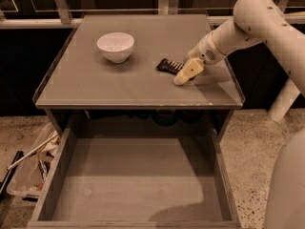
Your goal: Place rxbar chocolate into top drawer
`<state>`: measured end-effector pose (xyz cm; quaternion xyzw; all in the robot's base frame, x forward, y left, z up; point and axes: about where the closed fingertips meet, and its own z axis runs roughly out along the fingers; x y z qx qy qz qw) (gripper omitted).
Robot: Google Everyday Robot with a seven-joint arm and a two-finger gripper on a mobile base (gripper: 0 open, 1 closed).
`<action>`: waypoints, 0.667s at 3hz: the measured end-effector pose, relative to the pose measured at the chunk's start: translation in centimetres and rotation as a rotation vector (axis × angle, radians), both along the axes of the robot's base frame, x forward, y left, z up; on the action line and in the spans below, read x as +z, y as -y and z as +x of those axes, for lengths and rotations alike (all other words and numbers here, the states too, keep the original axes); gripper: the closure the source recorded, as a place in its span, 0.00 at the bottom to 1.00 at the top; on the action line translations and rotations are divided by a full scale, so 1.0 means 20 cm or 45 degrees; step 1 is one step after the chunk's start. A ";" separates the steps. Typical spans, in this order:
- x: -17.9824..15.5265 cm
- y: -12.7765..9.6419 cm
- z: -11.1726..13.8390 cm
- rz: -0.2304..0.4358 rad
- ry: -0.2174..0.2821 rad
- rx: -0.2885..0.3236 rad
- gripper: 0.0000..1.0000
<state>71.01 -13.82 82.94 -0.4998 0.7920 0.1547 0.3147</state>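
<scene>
While the top drawer [53, 185] stands pulled well out below the table [143, 87], its flat grey bottom shows from wall to wall, with a soft shadow falling across the near right corner. The rxbar chocolate [167, 65] is not in it. The bar lies flat up on the tabletop, right of centre, its dark wrapper angled a little towards the back left. The gripper [183, 78] is down at the bar's right end, its cream-coloured tip resting at or just above the table surface, right against the wrapper. From where I stand I cannot tell whether it is spread, pressed together or pinching the bar. The pale arm [248, 27] comes in from the right, over the table's right edge.

A white bowl [116, 46] sits upright on the left half of the tabletop, well apart from the bar; its plain white outside shows, with part of the inside. On the speckled floor to the left of the drawer is a clear plastic bin [21, 187], holding a jumble of things, among them a pale stick lying slantwise.
</scene>
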 end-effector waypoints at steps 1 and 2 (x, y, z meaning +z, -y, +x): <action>0.00 0.00 0.00 0.000 0.000 0.000 0.42; 0.00 0.00 0.00 0.000 0.000 0.000 0.66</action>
